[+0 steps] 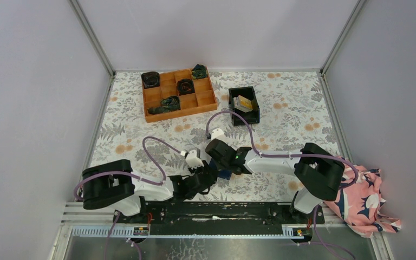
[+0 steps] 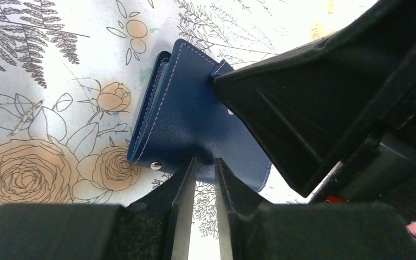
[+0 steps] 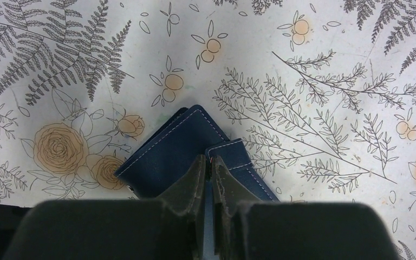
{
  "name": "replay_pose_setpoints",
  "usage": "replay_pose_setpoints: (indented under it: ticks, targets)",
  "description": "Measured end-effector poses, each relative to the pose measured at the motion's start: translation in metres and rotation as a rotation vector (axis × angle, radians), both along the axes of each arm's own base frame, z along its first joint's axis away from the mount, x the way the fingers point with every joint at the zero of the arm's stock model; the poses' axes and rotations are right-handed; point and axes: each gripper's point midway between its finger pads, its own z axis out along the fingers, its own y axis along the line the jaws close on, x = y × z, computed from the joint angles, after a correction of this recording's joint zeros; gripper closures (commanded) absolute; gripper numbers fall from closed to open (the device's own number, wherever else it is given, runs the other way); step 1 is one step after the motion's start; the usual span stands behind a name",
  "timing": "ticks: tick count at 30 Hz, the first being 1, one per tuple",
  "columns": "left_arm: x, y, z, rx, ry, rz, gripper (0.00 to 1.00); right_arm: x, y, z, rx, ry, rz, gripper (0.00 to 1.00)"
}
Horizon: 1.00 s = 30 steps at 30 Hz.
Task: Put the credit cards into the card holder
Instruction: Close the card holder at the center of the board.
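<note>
Lying folded shut on the floral tabletop (image 1: 292, 108), the card holder (image 2: 189, 124) sits at the lower centre of the overhead view, right where the two arms meet. It looks light and pliant: stitched navy leather-like flaps that would bend rather than resist, with a smooth face that a pad could slide on. The thin edges and the snap tab (image 3: 233, 151) therefore seem the surest places to take hold, one to anchor it and one to peel it open. The credit cards (image 1: 242, 102) are well apart from it, inside the black bin (image 1: 257, 105) in the upper middle of the overhead view. They are probably stiff, slick and very thin, best pinched by an edge, though they are too small here to tell how they lie. The left end effector (image 2: 203, 165) is nearly closed, and at the bottom of its wrist view its two fingertips straddle the holder's near edge beside a metal snap stud, with nothing clamped between them. The right end effector (image 3: 210, 162) is narrowed to a sliver and pinches the snap tab, a glint of the snap showing between its fingers. From the left wrist view its dark bulk presses in at the holder's upper right corner.
</note>
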Motion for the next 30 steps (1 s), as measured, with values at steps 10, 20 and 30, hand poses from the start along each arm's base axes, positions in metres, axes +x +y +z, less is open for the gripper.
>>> replay_pose_setpoints:
  ticks: [10, 20, 30]
  targets:
    - [0.001, -0.001, -0.001, 0.003, 0.009, 0.025, 0.74, 0.000, -0.004, 0.002, -0.014, -0.010, -0.006, 0.90]
    - [0.007, 0.007, -0.002, 0.046, 0.006, 0.078, 0.74, -0.004, -0.014, 0.010, -0.028, -0.019, -0.010, 0.90]
    - [0.009, 0.008, -0.002, 0.055, 0.002, 0.088, 0.73, -0.009, -0.021, 0.004, -0.046, -0.008, -0.010, 0.90]
